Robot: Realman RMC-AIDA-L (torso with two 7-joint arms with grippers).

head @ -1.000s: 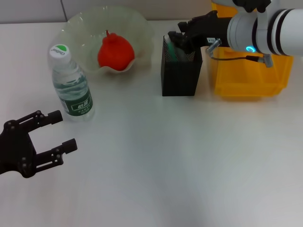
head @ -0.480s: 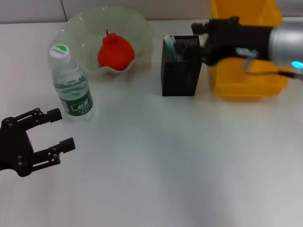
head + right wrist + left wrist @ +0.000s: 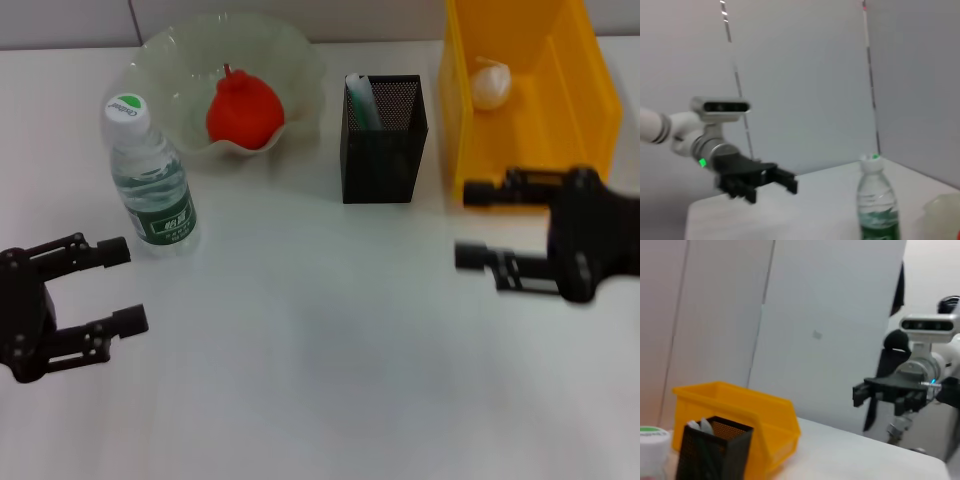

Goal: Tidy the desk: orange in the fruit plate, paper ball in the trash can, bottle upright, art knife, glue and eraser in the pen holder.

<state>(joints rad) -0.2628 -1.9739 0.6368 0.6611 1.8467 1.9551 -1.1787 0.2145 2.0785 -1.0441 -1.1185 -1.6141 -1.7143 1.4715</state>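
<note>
Desk looks basically sorted: orange (image 3: 243,108) in the fruit plate (image 3: 300,60), bottle (image 3: 150,180) upright on the worktop. Left gripper (image 3: 115,285) and right gripper (image 3: 473,222) hover with jaws apart, empty. That bottle's light, slick plastic, so grab mid-body.

My right gripper (image 3: 475,222) was smeared by motion in the head view, its edges soft. The trash can (image 3: 530,120) ran off the top edge there, and the pen holder (image 3: 383,140) hid all but the tops of what stood inside it; I could not tell them apart. In my left wrist view the bottle (image 3: 650,450) showed only its cap, cut by the corner.
</note>
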